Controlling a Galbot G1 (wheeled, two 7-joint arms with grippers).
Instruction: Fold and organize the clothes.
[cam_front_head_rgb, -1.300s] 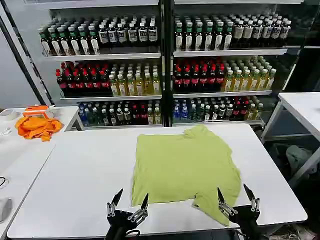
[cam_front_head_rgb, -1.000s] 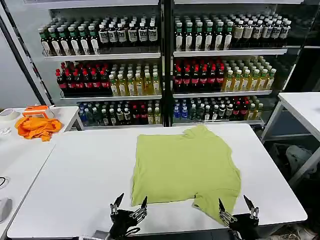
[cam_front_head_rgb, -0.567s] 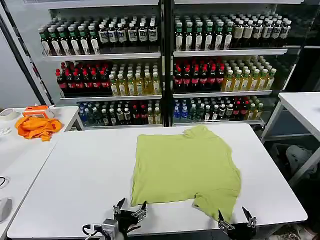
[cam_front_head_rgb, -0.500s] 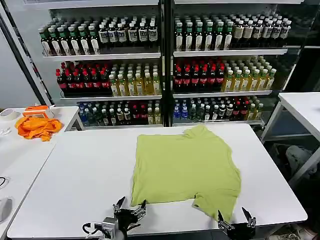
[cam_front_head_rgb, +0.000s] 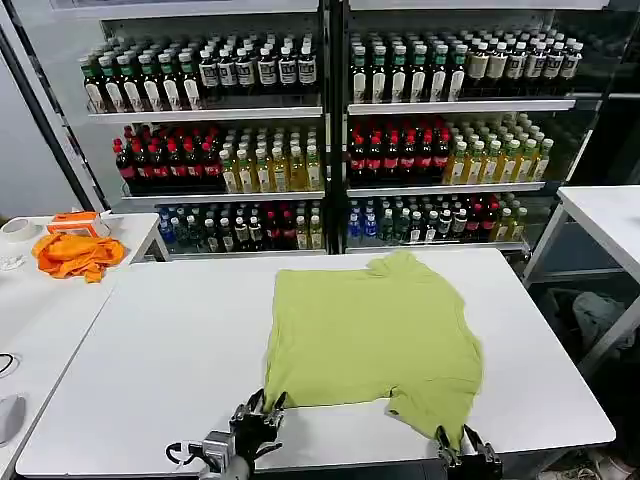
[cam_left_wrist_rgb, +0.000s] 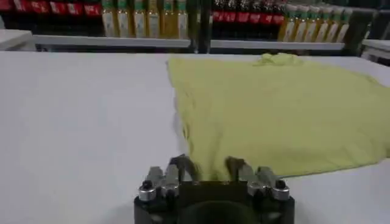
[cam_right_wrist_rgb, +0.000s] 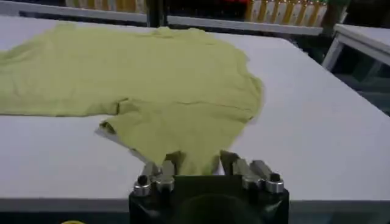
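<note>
A lime yellow-green short-sleeved cotton T-shirt lies spread flat, plain side up and softly wrinkled, on the smooth white rectangular table, its collar toward the right and one sleeve reaching the near edge. The left gripper sits low at the shirt's near left corner, fingers closed on the fabric. The right gripper sits low at the near edge by that sleeve, fingers likewise closed, pinching its fabric.
</note>
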